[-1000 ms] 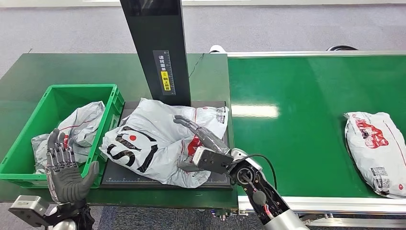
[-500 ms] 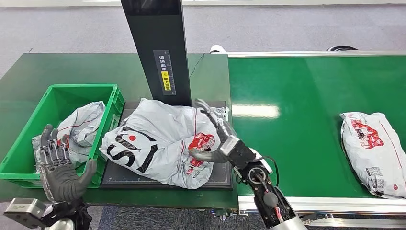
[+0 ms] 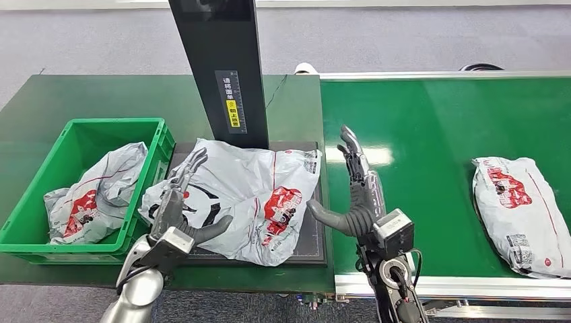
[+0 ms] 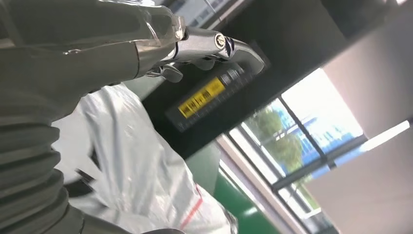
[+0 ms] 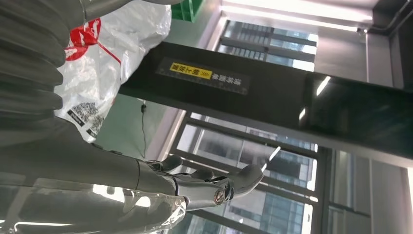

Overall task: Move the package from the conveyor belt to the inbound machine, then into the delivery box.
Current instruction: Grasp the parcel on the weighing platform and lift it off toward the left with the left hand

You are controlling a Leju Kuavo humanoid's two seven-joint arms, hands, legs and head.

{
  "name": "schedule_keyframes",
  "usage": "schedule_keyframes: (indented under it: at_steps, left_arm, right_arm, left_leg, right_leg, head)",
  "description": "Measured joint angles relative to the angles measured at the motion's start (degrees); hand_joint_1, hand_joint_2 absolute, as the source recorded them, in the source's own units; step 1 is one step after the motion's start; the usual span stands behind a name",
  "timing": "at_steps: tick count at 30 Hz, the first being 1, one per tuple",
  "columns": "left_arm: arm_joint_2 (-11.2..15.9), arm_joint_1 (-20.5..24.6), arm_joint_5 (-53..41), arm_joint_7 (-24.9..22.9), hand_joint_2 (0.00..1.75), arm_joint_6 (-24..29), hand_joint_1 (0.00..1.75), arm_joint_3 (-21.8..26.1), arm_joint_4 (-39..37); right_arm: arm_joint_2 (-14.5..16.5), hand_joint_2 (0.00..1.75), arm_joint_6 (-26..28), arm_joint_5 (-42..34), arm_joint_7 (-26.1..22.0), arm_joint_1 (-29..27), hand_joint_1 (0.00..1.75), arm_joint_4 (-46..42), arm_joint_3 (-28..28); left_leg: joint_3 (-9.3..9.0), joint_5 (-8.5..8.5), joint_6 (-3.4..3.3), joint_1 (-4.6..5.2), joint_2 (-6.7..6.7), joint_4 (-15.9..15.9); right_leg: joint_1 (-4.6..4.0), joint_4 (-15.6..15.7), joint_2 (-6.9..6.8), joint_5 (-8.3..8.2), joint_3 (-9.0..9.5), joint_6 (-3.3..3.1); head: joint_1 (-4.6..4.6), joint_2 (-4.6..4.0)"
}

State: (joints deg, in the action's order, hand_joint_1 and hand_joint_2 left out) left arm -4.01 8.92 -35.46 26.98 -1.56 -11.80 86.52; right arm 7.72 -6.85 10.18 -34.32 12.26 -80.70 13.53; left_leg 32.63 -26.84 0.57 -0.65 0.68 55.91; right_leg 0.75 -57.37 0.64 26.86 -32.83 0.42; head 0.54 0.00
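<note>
A large white plastic package point(image 3: 259, 192) with red and black print lies on the black plate point(image 3: 315, 237) of the inbound machine, under its black column point(image 3: 219, 67). My left hand point(image 3: 178, 212) reaches over the package's left end with fingers spread and the thumb out, gripping nothing. My right hand point(image 3: 358, 192) stands open and upright just right of the package, clear of it, at the belt's edge. The left wrist view shows the package point(image 4: 131, 165) beyond the fingers point(image 4: 195, 44). In the right wrist view the package point(image 5: 107, 44) is apart from the fingers point(image 5: 195, 187).
The green delivery box point(image 3: 37, 185) stands left of the machine with a grey-white package point(image 3: 94, 192) inside. Another package point(image 3: 515, 212) lies on the green conveyor belt point(image 3: 431, 128) at the right. A green table point(image 3: 101, 94) extends behind the box.
My right hand has let go of the package and drawn back to the right, upright. My left hand moved from in front of the box onto the package's left end. The belt package drifted left.
</note>
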Motion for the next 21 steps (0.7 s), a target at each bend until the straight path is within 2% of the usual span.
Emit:
schedule_keyframes:
  at_steps: [6, 12, 21]
  left_arm:
    - [-0.3, 5.0, -6.2, -7.5, 1.75, -1.2, 0.00, -6.7, -8.6]
    - [-0.7, 7.2, -7.2, -8.3, 1.75, -0.4, 0.00, -9.8, -14.3]
    - [-0.9, 8.1, -7.3, -8.3, 1.75, -0.3, 0.00, -10.8, -17.0]
  right_arm:
    - [1.4, 1.75, 0.6, -1.3, -0.7, -1.7, 0.00, -3.0, -1.7]
    - [1.8, 1.75, 0.7, -1.4, -0.7, -2.6, 0.00, -4.2, -2.1]
    - [2.1, 1.75, 0.9, -1.4, -0.7, -2.9, 0.00, -4.5, -2.6]
  left_leg:
    - [0.00, 0.00, 0.00, 0.01, -0.02, 0.0]
    - [0.00, 0.00, 0.00, 0.01, -0.03, 0.0]
    - [0.01, 0.00, 0.00, 0.01, -0.03, 0.0]
  right_leg:
    - [0.01, 0.0, 0.02, -0.01, 0.00, 0.00]
    - [0.01, 0.0, 0.03, -0.01, -0.01, 0.00]
    - [0.01, 0.0, 0.04, -0.01, -0.01, 0.00]
  head:
    - [0.00, 0.00]
    - [0.00, 0.00]
    - [-0.01, 0.00]
